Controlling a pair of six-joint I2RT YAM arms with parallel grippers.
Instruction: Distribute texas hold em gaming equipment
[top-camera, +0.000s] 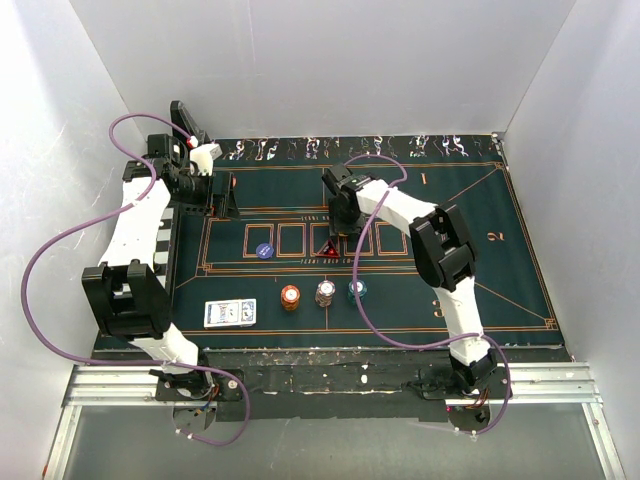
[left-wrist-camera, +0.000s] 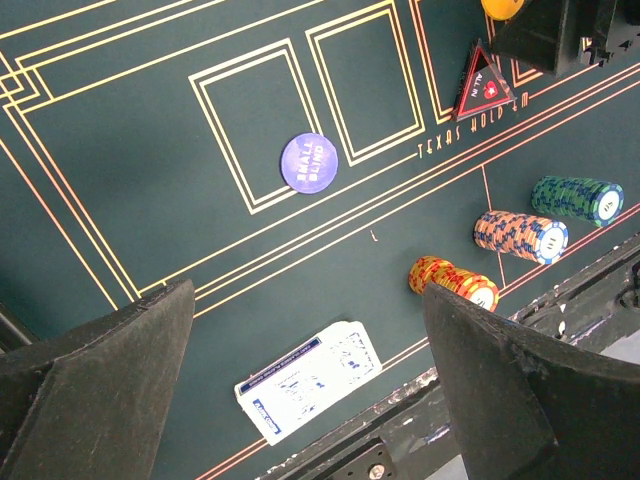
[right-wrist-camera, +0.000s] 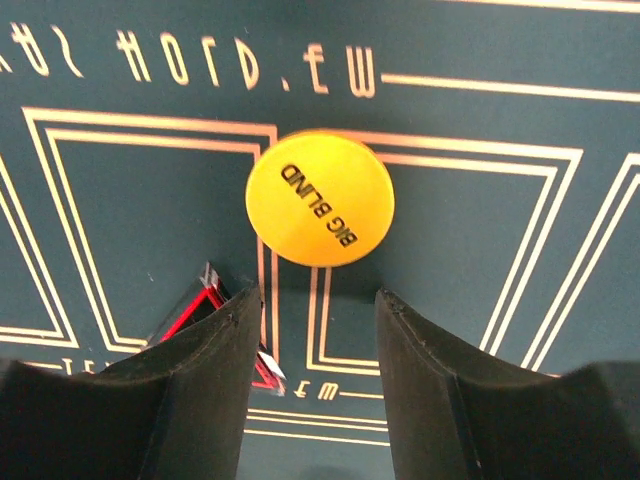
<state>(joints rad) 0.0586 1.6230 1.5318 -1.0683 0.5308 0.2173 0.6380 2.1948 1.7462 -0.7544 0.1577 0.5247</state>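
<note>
Nearest the arm bases, the deck of blue-backed cards (top-camera: 230, 313) is parked flat by the near edge of the mat (top-camera: 480, 290). The orange chip stack (top-camera: 290, 297), the white-topped chip stack (top-camera: 325, 292) and the teal chip stack (top-camera: 357, 290) are lined up in a row to its right. A bit further in, the blue disc (top-camera: 264, 251) is sat on the edge of a printed card box, and the red triangular marker (top-camera: 329, 251) is found a couple of boxes over. Right past that, the right gripper (right-wrist-camera: 318, 300) is held low, jaws partway apart with nothing between them. The yellow disc (right-wrist-camera: 320, 198) is lying flat just beyond the tips. Likely trouble spot: one finger is crowded right over the marker's corner, so the marker could get nudged or pinched along with the disc. A thin flat disc could also be skidded away instead of caught. Furthest back on the left, the left gripper (left-wrist-camera: 308, 292) is seen wide open, empty, well above the mat.
</note>
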